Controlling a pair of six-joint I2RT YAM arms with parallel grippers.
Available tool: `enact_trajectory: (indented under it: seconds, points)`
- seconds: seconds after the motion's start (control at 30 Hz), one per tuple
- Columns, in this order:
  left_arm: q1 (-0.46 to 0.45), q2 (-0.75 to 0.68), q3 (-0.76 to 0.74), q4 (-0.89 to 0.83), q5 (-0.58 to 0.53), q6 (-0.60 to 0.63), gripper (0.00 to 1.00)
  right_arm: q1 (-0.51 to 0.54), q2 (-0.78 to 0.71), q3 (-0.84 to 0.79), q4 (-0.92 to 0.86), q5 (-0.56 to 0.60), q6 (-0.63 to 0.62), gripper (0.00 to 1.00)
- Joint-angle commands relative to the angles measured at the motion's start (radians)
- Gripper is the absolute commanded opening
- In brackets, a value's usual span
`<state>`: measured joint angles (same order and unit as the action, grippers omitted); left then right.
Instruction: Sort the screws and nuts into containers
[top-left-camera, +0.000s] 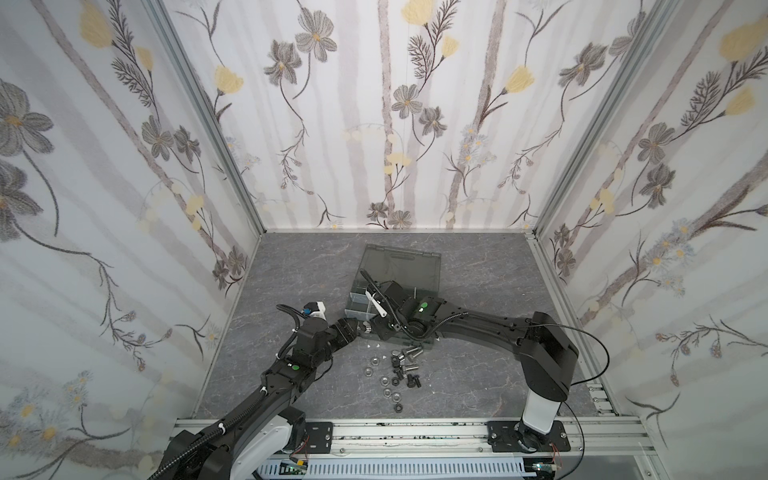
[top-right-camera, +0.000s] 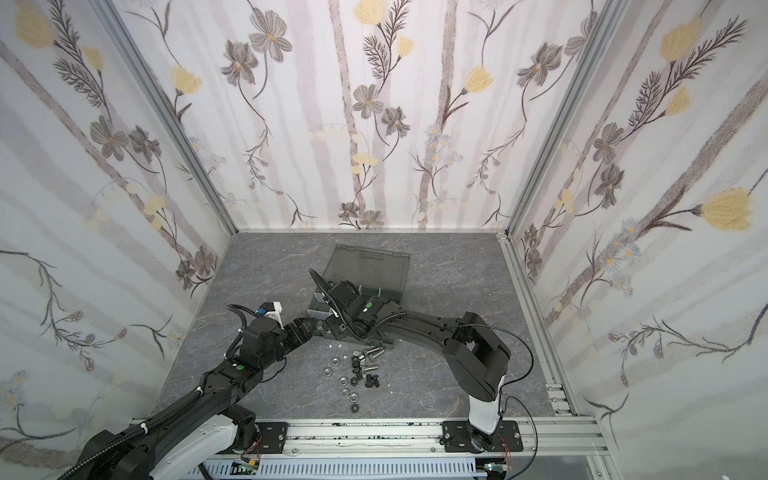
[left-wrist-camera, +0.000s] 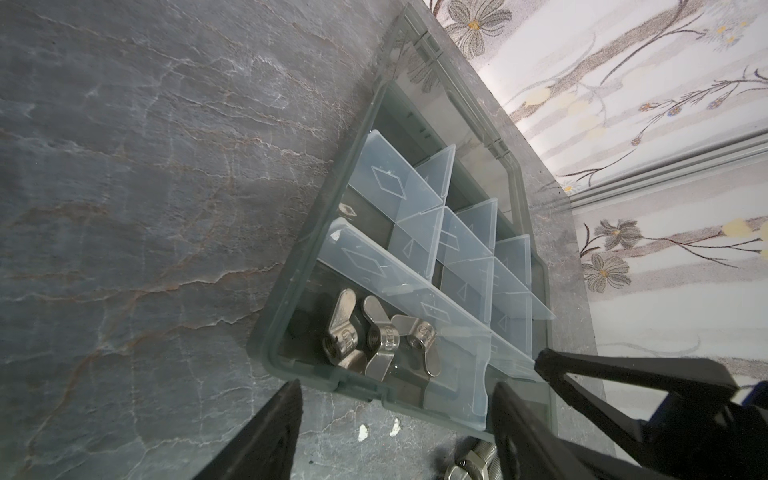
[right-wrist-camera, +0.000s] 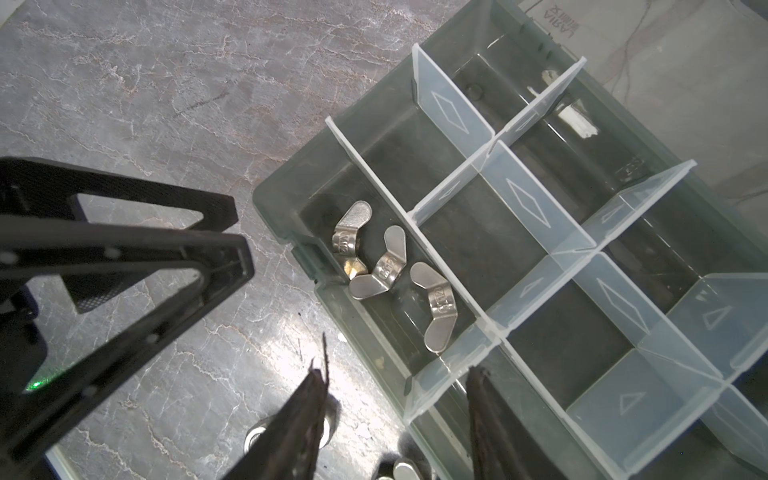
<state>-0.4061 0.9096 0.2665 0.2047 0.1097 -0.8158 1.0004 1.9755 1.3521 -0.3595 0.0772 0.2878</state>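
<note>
My L fingers (left-wrist-camera: 270, 436) & R fingers (right-wrist-camera: 299, 415) spread apart; 3 silver metal wing nuts (right-wrist-camera: 390, 270) just ahead, in corner cell of dark grey plastic box (right-wrist-camera: 266, 203)

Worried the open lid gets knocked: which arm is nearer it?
Right. The right arm hangs over the organiser box, close to the lid; the left arm sits outside the box's near-left corner.

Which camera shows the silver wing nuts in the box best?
The right wrist view: three wing nuts lie unobstructed in a corner cell. The left wrist view shows them partly through the box wall. In both top views they cannot be made out.
</note>
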Motion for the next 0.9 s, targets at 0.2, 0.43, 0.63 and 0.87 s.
enact_trajectory:
  seconds: [0.2,0.43,0.63,0.87]
  points:
    - [0.001,0.014,0.004,0.006,0.041,0.001,0.72,0.000,-0.073,-0.053,0.035,0.031,0.020,0.55]
    - [-0.024,0.025,0.014,0.007,0.086,-0.003,0.66,-0.015,-0.197,-0.166,0.055,0.056,0.055,0.55]
    - [-0.060,0.080,0.024,0.044,0.162,0.019,0.63,-0.052,-0.299,-0.273,0.066,0.078,0.084,0.55]
    - [-0.123,0.229,0.069,0.095,0.252,0.058,0.58,-0.105,-0.412,-0.367,0.070,0.088,0.103,0.55]
